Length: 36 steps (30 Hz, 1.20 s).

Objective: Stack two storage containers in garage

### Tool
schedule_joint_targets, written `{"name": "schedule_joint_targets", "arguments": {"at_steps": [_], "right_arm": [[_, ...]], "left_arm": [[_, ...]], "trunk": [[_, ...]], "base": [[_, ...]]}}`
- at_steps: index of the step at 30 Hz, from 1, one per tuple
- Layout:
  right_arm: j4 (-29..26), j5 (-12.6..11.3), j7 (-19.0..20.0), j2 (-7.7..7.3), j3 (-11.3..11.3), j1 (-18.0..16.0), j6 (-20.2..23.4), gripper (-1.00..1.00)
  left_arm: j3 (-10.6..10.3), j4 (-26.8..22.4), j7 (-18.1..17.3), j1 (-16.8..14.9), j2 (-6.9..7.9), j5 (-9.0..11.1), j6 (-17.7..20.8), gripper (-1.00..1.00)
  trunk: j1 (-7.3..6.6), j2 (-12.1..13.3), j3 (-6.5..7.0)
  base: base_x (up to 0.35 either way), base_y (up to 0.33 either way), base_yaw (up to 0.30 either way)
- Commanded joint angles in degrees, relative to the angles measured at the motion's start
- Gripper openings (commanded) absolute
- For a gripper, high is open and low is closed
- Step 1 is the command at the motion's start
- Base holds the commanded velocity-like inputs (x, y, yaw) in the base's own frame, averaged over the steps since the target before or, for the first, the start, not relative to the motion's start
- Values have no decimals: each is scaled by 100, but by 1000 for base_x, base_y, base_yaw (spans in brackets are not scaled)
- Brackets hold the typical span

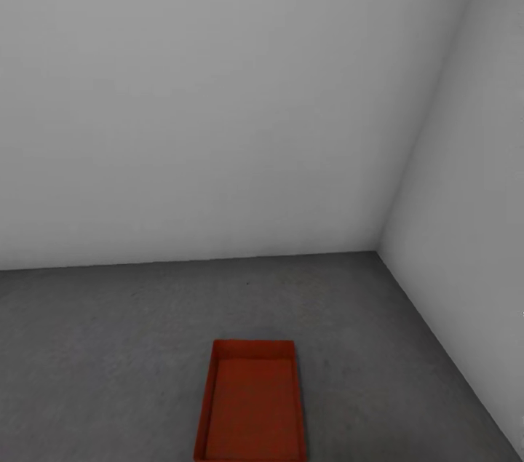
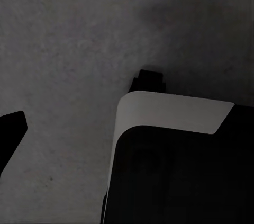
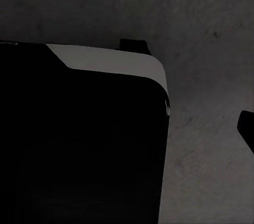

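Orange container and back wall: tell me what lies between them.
Only bare grey concrete floor, seen in the head view, between the container and the back wall.

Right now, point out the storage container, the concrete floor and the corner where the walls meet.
storage container point(image 1: 251, 404): head view, on its inner bottom.
concrete floor point(image 1: 109, 345): head view, bare patch beside the container.
wall corner point(image 1: 378, 251): head view, foot of the seam between both walls.

Bare garage: concrete floor point(image 1: 109, 345), plain walls point(image 1: 218, 84)

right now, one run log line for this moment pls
place: garage corner | container: one, open top, on concrete floor, nothing stacked on it | second container: not placed | grippers: state unclear
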Motion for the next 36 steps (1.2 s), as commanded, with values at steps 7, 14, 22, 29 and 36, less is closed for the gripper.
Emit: {"name": "schedule_joint_targets", "arguments": {"at_steps": [7, 14, 22, 29, 36], "right_arm": [[11, -57, 6, -2, 48, 3, -31, 100], [5, -31, 7, -8, 57, 2, -22, 100], [-4, -8, 12, -9, 71, 3, -8, 100], [-4, -6, 7, -9, 74, 1, -20, 100], [-4, -13, 8, -4, 70, 2, -19, 100]], "left_arm": [[26, -6, 19, -1, 6, 21, 14, 100], [26, -12, 19, -1, 7, 10, 12, 100], [25, -11, 19, -1, 7, 10, 13, 100], [25, -13, 19, -1, 7, 6, 12, 100], [25, -10, 19, -1, 7, 6, 11, 100]], "trunk": [[0, -3, 42], [0, -3, 47], [0, -3, 47], [0, -3, 47], [0, -3, 47]], "base": [[0, 0, -60], [0, 0, -6], [0, 0, 0], [0, 0, 0], [0, 0, 0]]}}
